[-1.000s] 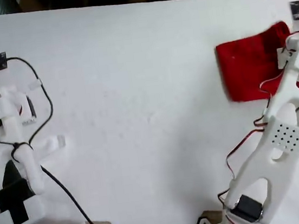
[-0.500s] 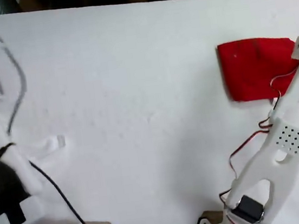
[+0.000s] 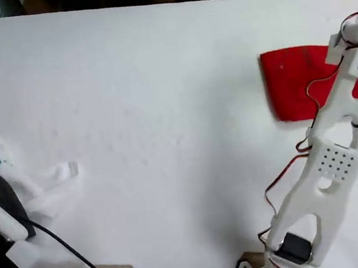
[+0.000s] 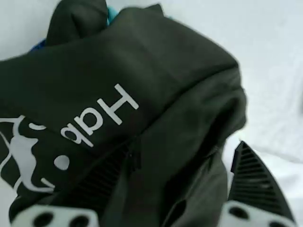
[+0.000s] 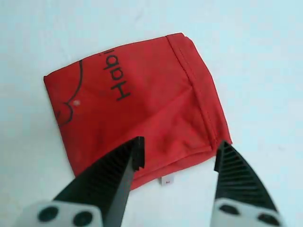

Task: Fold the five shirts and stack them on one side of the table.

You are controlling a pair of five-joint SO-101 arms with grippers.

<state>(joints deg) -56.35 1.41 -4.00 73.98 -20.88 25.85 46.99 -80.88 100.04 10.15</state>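
Right fingers (image 5: 118,175) gape wide, holding nothing, poised over the near edge of the red shirt (image 5: 132,94), which lies folded flat on the table's (image 3: 163,110) right side. Left fingers (image 4: 251,179) are spread wide too, with the black shirt (image 4: 142,71) bunched between them. Gripped or not, can't tell. That black shirt sits crumpled at the table's left edge, and a white cloth (image 3: 47,179) lies on the table just beside it.
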